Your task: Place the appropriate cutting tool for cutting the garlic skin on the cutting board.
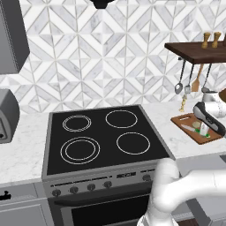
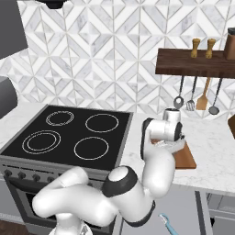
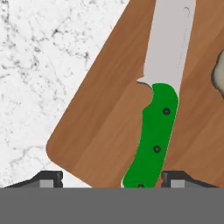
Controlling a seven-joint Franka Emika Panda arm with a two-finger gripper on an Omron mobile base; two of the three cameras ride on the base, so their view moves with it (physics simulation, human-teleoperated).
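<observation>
Hand view, knife (image 3: 158, 127) on cutting board (image 3: 105, 113), between hand (image 3: 111, 179) tips

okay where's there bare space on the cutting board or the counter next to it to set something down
The cutting board has a bare strip between its left edge and the knife. The white marble counter beyond that edge is bare too. It is crowded on the other side: the garlic lies close beside the blade, and the open gripper straddles the handle end.
</observation>
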